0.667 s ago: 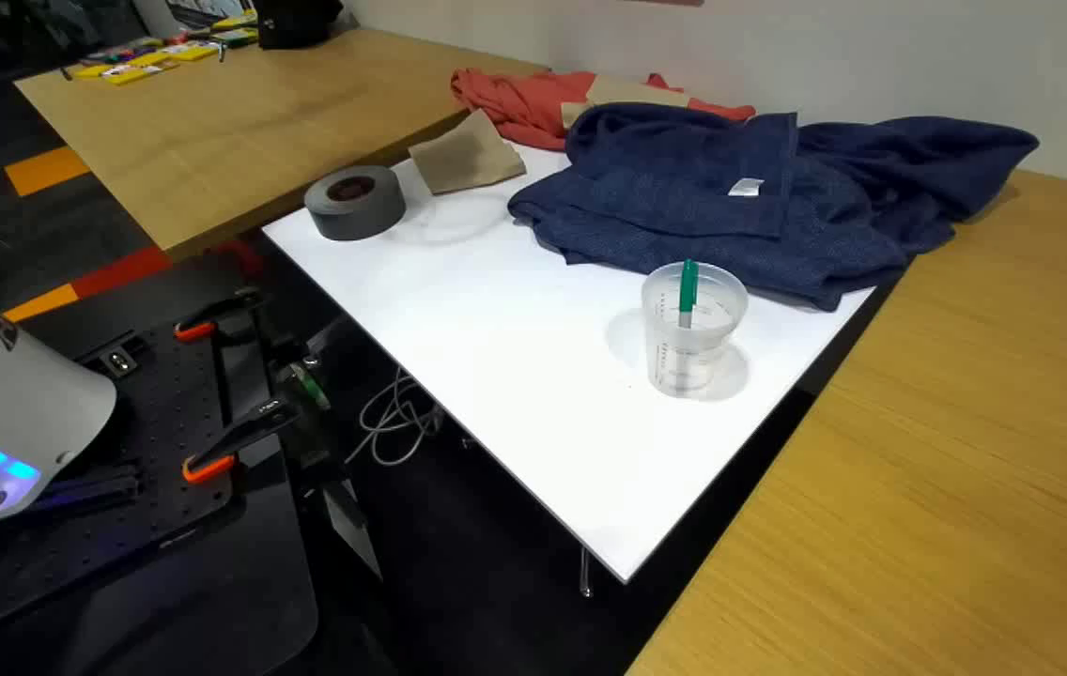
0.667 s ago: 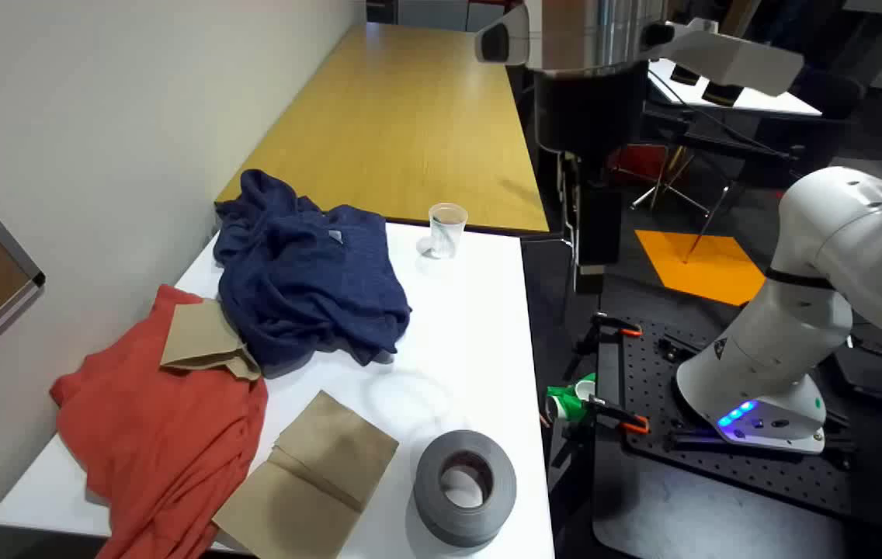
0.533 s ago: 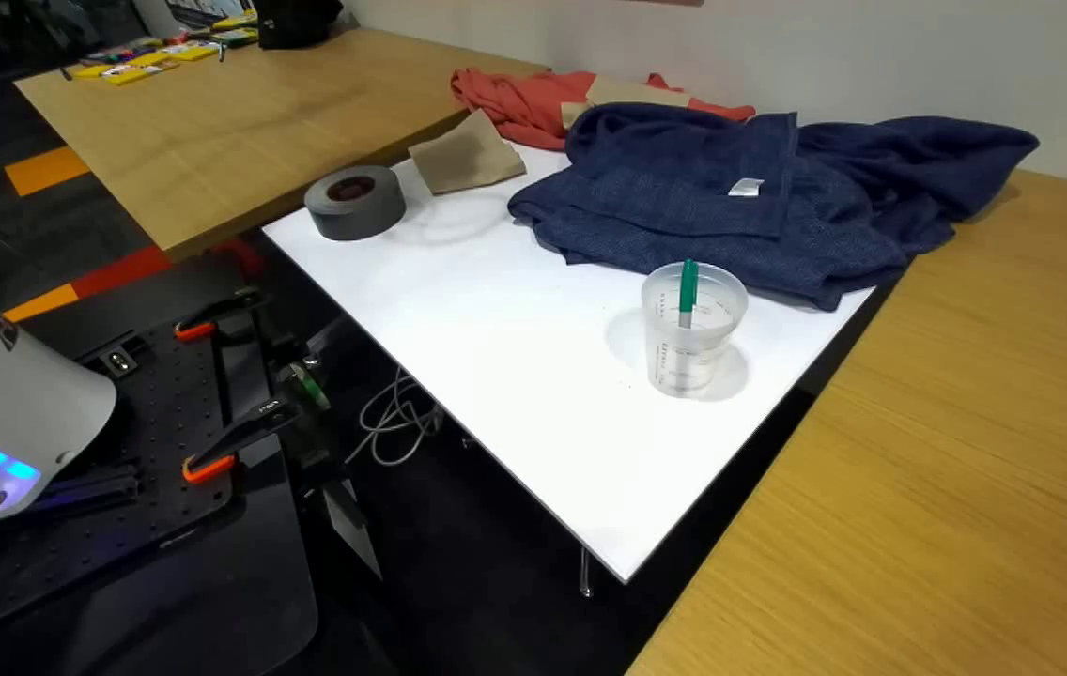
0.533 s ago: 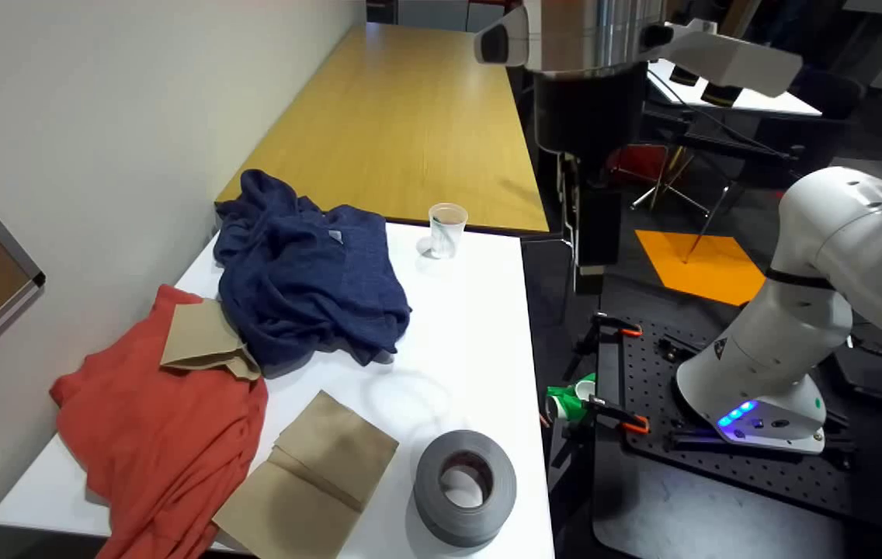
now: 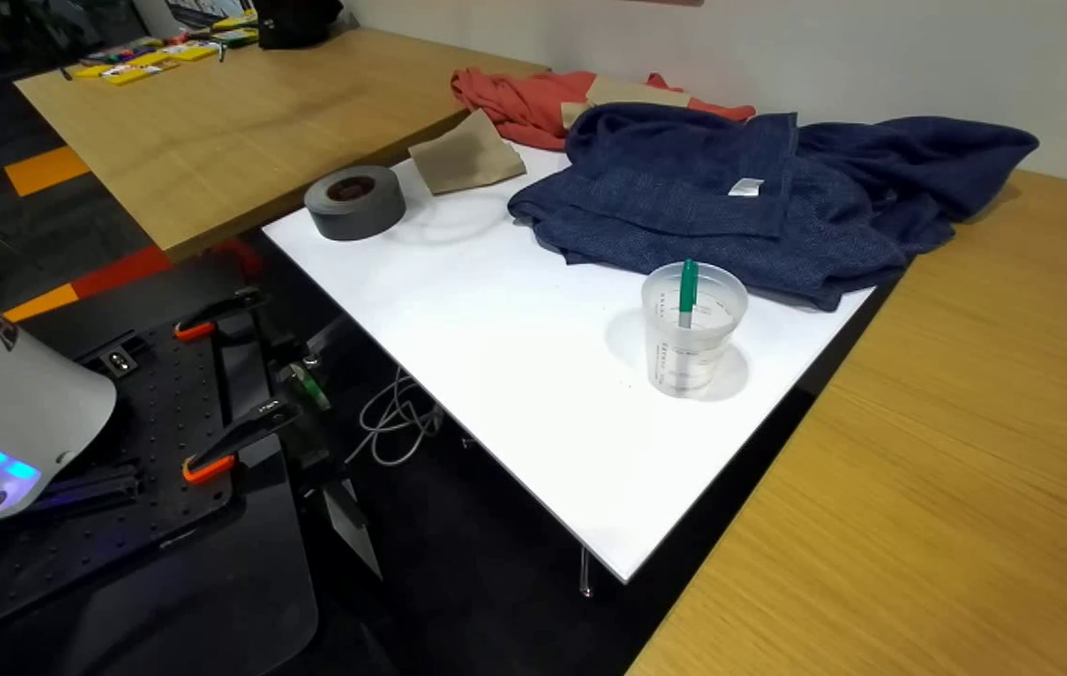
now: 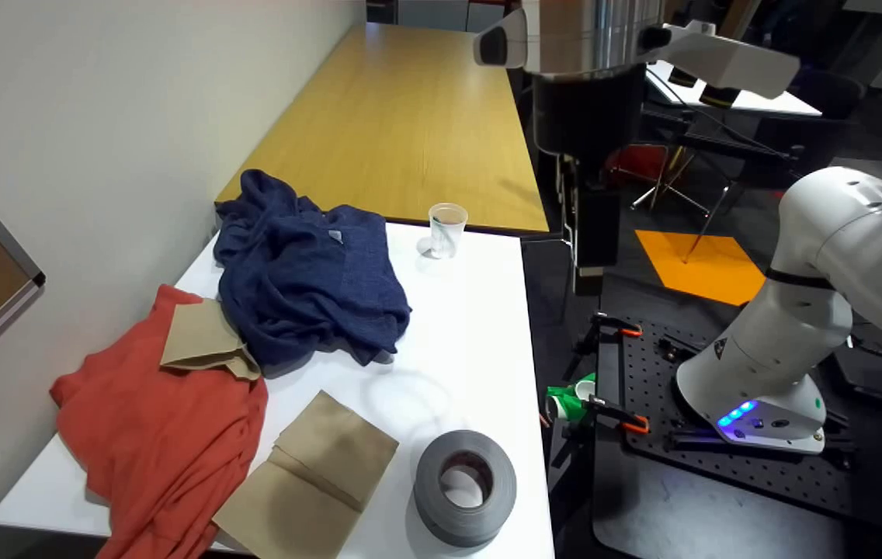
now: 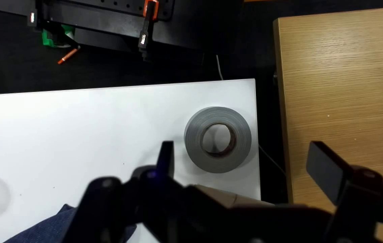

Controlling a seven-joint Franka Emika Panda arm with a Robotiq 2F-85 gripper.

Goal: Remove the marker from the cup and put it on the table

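Inside the clear cup [image 5: 698, 355] leans the marker [image 5: 688, 286], green end up. The cup stands on the white table [image 5: 496, 329], near a navy cloth [image 5: 731, 197] and well apart from a grey tape roll [image 5: 357, 219]. Past the cup, beyond the table's edge, runs a tan wooden table [image 5: 947, 451]. Well away from the cup, the gripper [image 7: 241, 148] spreads its fingers wide.
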